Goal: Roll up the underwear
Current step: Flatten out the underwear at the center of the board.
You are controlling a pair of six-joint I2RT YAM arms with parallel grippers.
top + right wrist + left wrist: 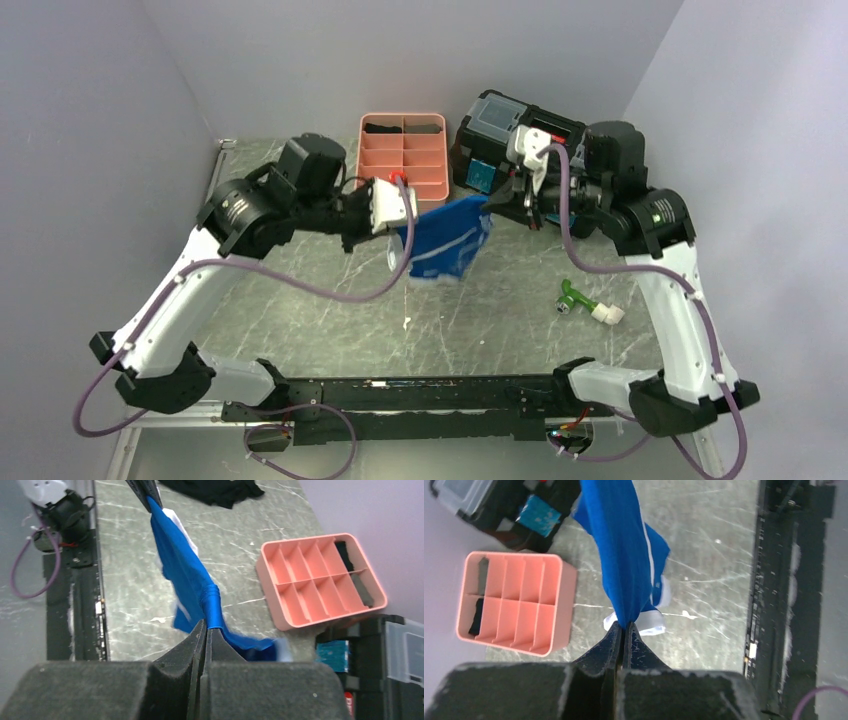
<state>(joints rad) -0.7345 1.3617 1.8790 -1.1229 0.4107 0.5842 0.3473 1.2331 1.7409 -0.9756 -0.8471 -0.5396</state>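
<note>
Two ends of the underwear (450,240) are gripped | left gripper (624,626): closed on the white-banded edge | right gripper (206,625): closed on the bunched opposite edge | position: held stretched in the air, just on the near side of the pink tray (364,150) | handling: judged soft, light, limp; hems are best pinched, the middle is expected to sag

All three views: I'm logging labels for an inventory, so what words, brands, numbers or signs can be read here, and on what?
No text can be read in any view.
Teal label on the black box: pale speckled print, too blurred to read.
Underwear: white stripes and trim only, no letters visible.
Pink tray: no marking visible.
</note>
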